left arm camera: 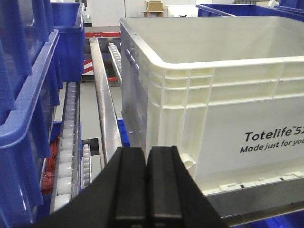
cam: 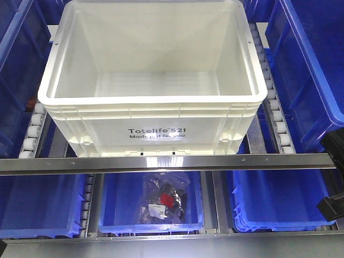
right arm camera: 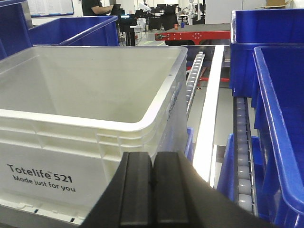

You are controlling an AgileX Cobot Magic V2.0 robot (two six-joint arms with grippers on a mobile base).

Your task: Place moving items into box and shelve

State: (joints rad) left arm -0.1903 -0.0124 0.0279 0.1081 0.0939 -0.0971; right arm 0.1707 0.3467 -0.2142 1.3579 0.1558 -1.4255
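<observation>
White box (cam: 161, 129) sits centre frame in the front view, on the roller lane of the shelf, printed side facing the camera, "Totelife 521" readable. Interior looks bare: pale ribbed floor visible, no plush toys inside in any view. Near strip of the floor hidden behind the front wall, so cannot fully rule out something tucked there. Toys not in view anywhere.

Same box fills the right of the left wrist view (left arm camera: 213, 118) and the left of the right wrist view (right arm camera: 90, 118); seen from outside, low, at the two front corners.

Left gripper (left arm camera: 146, 190) at bottom centre of its view, pads pressed together, nothing between them. Right gripper (right arm camera: 153, 194) likewise at bottom centre, fingers closed flat against each other, holding nothing. Neither touching the box; both just in front of its near corners.

Around the box: roller track (cam: 33, 129) at left edge, metal rail (cam: 161, 163) crossing below the box front, blue bins (cam: 309, 70) at upper left and right. Lower shelf holds more blue bins; middle one (cam: 115, 207) contains a clear bag of dark parts (cam: 163, 203) with a red piece.

Judgement: box already on the shelf lane but apparently empty, so loading step not evidenced as done; toys would need locating. Shelving looks largely in place, perhaps a push further in left.
</observation>
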